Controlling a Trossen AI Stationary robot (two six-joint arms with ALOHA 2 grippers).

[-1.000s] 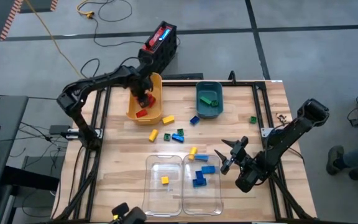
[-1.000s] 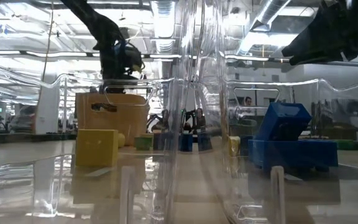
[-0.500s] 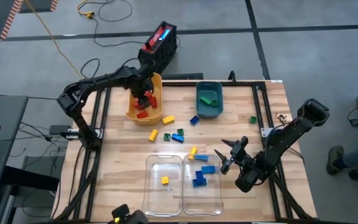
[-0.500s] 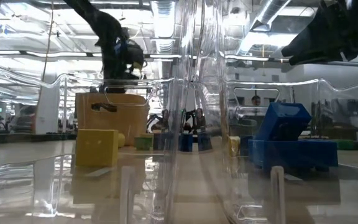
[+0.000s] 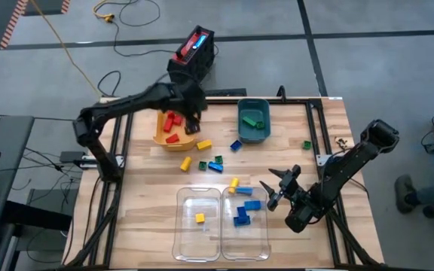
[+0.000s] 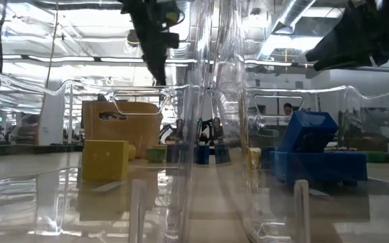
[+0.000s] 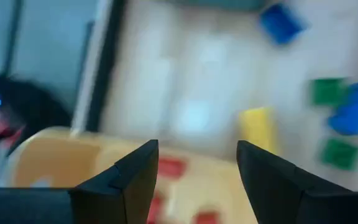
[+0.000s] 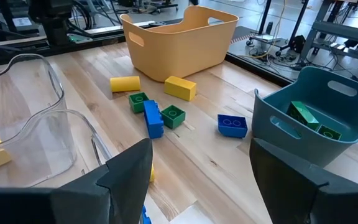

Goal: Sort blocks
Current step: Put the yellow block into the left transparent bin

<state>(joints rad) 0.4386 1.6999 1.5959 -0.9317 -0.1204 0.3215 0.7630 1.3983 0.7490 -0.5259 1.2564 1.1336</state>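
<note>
- Over the right edge of the yellow bin (image 5: 173, 129), the left pincer (image 5: 194, 120) hangs with its fingers spread and nothing between them; red blocks (image 5: 172, 123) lie in the bin to the left of it.
- The nearest loose piece is the yellow block (image 5: 203, 144), on the table (image 5: 149, 188) just outside the bin's right rim, just toward the table's middle from the left pincer.
- That block's long axis runs roughly parallel to the bin's front edge, so I judge the fingers would close across its short sides.
- In the left wrist view the same yellow block (image 7: 256, 126) shows ahead, between the fingers (image 7: 135, 174) and slightly toward one of them.
- The left arm reaches in from its mount at the table's left edge, stretched across the bin.
- The right pincer (image 5: 277, 188) waits spread and empty beside the clear bin (image 5: 245, 222) holding blue blocks (image 5: 241, 217), well apart from the yellow block, so the left arm is far nearer.
- A second yellow block (image 5: 186, 162), two green blocks (image 5: 209, 162) and a blue block (image 5: 236, 145) lie loose a little farther on.
</note>
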